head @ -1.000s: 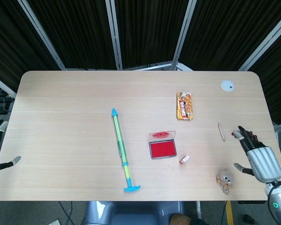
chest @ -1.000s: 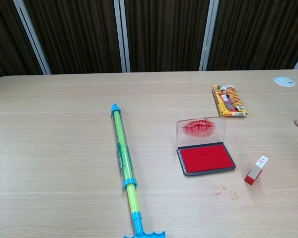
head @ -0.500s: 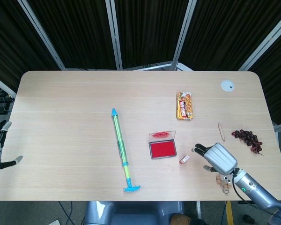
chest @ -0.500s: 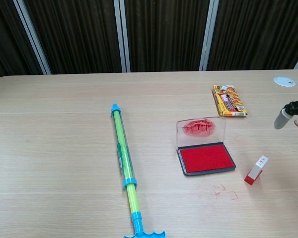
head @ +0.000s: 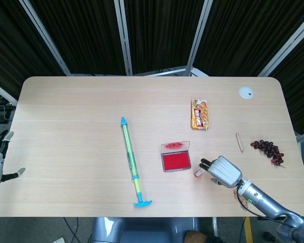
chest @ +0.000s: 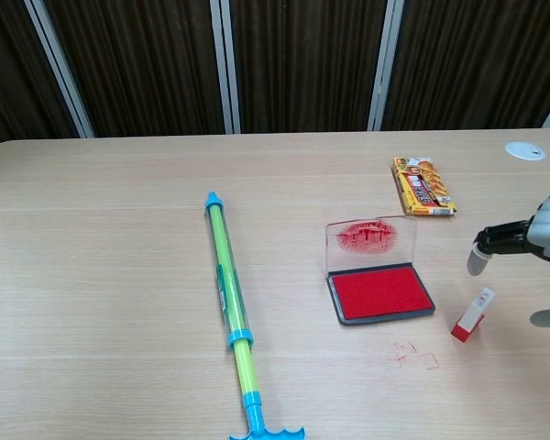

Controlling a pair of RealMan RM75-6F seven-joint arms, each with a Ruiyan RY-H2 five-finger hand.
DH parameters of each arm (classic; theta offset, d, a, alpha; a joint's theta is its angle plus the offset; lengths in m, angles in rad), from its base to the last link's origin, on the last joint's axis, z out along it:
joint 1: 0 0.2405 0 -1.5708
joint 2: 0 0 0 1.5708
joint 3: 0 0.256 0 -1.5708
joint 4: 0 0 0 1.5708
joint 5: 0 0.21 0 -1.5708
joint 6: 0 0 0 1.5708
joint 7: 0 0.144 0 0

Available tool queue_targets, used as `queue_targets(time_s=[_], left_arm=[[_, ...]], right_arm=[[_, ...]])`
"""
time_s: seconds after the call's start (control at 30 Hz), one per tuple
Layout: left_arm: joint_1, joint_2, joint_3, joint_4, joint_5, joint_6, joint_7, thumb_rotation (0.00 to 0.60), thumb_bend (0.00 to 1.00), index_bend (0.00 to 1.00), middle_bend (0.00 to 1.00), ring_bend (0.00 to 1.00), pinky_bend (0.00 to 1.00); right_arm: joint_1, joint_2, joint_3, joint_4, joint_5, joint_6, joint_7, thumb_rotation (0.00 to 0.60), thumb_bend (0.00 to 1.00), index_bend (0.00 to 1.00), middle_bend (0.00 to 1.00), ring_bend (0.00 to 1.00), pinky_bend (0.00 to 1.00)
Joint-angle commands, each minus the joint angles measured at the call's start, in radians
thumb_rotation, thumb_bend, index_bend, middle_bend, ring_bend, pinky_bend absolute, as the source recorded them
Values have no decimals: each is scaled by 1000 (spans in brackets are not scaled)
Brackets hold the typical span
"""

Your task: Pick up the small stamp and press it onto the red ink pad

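— Head view: where do you stand?
— My right hand (head: 220, 170) hovers, fingers apart and holding nothing, over the small stamp (head: 198, 172), just right of the red ink pad (head: 176, 161).
— Chest view?
— Stamp untouched on the worktop (chest: 119, 275). Next, I judge: lower, pinch it.

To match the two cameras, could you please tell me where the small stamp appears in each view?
Head view: the small stamp lies right of centre, low, just right of the red ink pad, at the right hand's fingertips.
Chest view: lower right, below the hand.
Shared landmark: the ink pad.
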Motion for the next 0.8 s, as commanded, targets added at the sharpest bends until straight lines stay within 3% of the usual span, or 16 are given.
queue_targets(time_s=[0.03, 0.33, 0.8], left_arm=[[-1, -2, 1, 1, -1, -1, 4, 600, 0, 0, 0, 0, 0], [-5, -7, 2, 6, -12, -12, 10, 600, 0, 0, 0, 0, 0], [-10, -16, 0, 12, -21, -15, 25, 600, 0, 0, 0, 0, 0]], right_arm=[[15, -31, -11, 32, 6, 1, 10, 600, 151, 334, 345, 801, 958], [36, -81, -33, 83, 37, -31, 11, 600, 201, 354, 367, 801, 959], [45, -141, -64, 173, 56, 9, 68, 600, 272, 399, 406, 802, 959]])
